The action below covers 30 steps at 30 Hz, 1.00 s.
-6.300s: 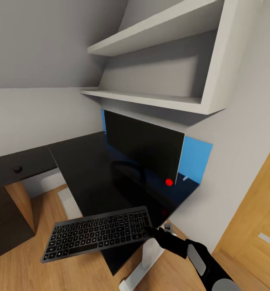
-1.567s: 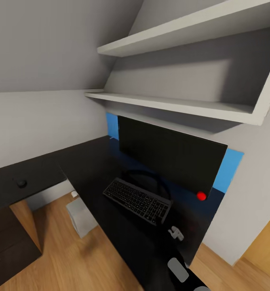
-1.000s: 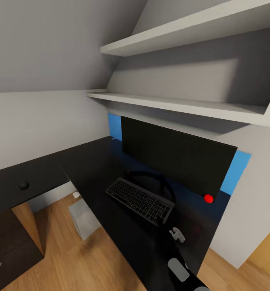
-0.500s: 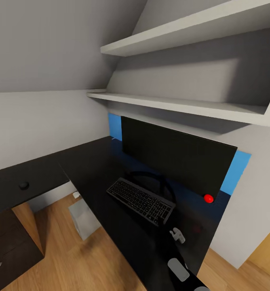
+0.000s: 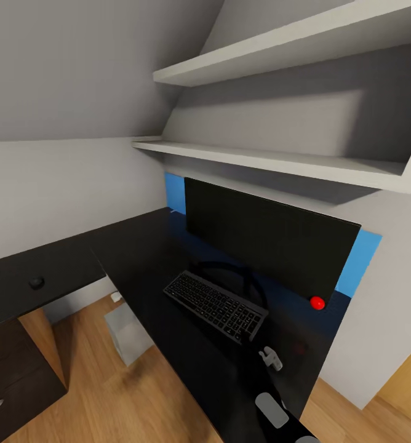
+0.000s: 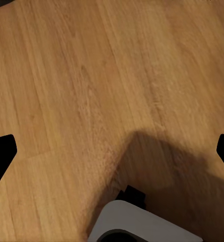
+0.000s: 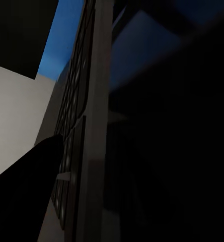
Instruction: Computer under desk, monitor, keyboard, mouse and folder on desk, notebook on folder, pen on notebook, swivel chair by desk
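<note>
Above the surface: the keyboard [image 5: 216, 306] is held just above the black surface [image 5: 150, 258], just in front of the monitor [image 5: 270, 243].
My right end effector [image 5: 250, 340]: at the keyboard's near corner; one finger [image 7: 26, 191] lies over the keys; it grips the keyboard.
My left end effector [image 6: 112, 151]: spread wide over the wood floor [image 6: 66, 75].
Computer [image 5: 127, 333]: stands on the floor beside the surface.
</note>
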Available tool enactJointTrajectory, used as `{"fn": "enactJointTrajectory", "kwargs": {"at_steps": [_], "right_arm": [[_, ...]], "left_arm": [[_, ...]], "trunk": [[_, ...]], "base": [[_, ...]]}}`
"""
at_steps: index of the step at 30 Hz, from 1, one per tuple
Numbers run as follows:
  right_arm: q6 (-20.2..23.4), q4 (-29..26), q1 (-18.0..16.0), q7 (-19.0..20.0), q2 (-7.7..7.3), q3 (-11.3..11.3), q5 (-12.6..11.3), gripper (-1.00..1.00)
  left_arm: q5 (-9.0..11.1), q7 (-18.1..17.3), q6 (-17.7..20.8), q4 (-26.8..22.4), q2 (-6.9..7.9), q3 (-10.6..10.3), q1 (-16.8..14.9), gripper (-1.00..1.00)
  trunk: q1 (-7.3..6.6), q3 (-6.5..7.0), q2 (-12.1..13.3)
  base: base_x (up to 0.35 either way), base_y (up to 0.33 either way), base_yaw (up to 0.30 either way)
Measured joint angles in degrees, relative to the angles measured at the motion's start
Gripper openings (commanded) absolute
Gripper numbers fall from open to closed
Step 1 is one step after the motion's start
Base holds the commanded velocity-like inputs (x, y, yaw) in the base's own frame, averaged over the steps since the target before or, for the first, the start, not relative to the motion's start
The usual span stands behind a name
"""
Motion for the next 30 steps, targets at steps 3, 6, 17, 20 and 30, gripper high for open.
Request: {"fn": "enactJointTrajectory", "kwargs": {"at_steps": [3,6,17,20,30], "right_arm": [[0.0,0.0,0.0,0.0,0.0,0.0,0.0,-1.0],[0.0,0.0,0.0,0.0,0.0,0.1,-0.1,-1.0],[0.5,0.1,0.0,-1.3,-0.01,-0.3,-9.0,-1.0],[0.5,0.1,0.0,-1.3,-0.01,-0.3,-9.0,-1.0],[0.4,0.1,0.0,-1.2,-0.01,-0.3,-9.0,-1.0]], "left_arm": [[0.0,0.0,0.0,0.0,-0.02,0.0,0.0,1.0],[0.0,0.0,0.0,0.0,-0.02,0.0,0.0,1.0],[0.0,0.0,0.0,0.0,0.0,0.0,0.0,1.0],[0.0,0.0,0.0,0.0,0.0,0.0,0.0,1.0],[0.0,0.0,0.0,0.0,0.0,-0.1,0.0,1.0]], "trunk": [[0.0,0.0,0.0],[0.0,0.0,0.0],[0.0,-0.01,0.0],[0.0,-0.01,0.0],[0.0,-0.01,0.0]], "base": [[0.0,0.0,0.0],[0.0,0.0,0.0],[0.0,0.0,0.0],[0.0,0.002,0.0],[0.0,0.144,0.0]]}}
